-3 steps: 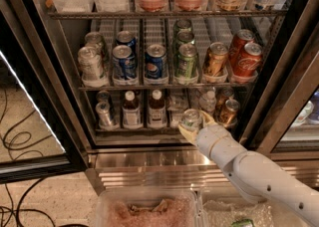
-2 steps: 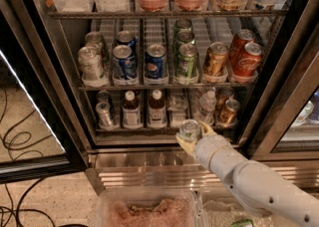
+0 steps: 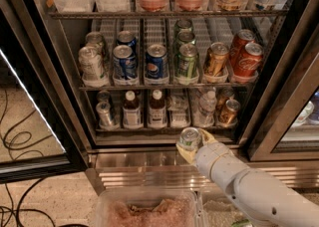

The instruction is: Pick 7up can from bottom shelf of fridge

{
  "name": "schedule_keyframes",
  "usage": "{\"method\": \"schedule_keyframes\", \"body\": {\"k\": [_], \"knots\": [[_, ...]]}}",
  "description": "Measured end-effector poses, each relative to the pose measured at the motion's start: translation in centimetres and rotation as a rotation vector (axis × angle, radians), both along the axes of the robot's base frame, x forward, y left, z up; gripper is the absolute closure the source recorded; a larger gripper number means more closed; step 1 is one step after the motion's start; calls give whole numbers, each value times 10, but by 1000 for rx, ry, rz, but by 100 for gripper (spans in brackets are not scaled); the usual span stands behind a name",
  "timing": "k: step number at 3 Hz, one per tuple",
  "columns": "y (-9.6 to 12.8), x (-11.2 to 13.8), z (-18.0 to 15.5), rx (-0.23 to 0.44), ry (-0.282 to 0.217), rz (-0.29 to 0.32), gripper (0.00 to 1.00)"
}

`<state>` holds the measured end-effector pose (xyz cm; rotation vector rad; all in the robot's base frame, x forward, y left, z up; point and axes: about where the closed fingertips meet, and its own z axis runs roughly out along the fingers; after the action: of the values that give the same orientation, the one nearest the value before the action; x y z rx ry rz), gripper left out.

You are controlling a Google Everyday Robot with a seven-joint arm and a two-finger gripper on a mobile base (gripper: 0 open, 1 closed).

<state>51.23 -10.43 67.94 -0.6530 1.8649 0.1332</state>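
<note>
The 7up can (image 3: 190,138), silvery-white with a green patch and a shiny silver top, is held upright just in front of the fridge, level with the top of its steel base (image 3: 139,164). My gripper (image 3: 192,145) is shut on it, one yellowish finger (image 3: 207,137) on its right side, and the white arm runs off to the lower right. The bottom shelf (image 3: 149,128) lies directly behind the can. Its white lane tray (image 3: 178,115) right behind the can has no drink at the front.
The bottom shelf holds a silver can (image 3: 105,114), two brown bottles (image 3: 131,110), a clear bottle (image 3: 207,105) and a gold can (image 3: 229,111). Rows of cans fill the rack above (image 3: 156,61). A clear bin (image 3: 144,211) sits below the arm. Cables (image 3: 20,141) lie at left.
The gripper has drawn the 7up can out of the bottom shelf, down and toward the camera. It now sits in front of the fridge's base edge.
</note>
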Motion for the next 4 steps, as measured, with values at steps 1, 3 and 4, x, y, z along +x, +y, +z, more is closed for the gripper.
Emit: {"method": "schedule_keyframes", "body": {"k": [1, 3, 4], "knots": [[9, -9, -2, 21, 10, 21, 100], [26, -89, 2, 92, 83, 37, 100], [18, -111, 25, 114, 21, 26, 100]]}}
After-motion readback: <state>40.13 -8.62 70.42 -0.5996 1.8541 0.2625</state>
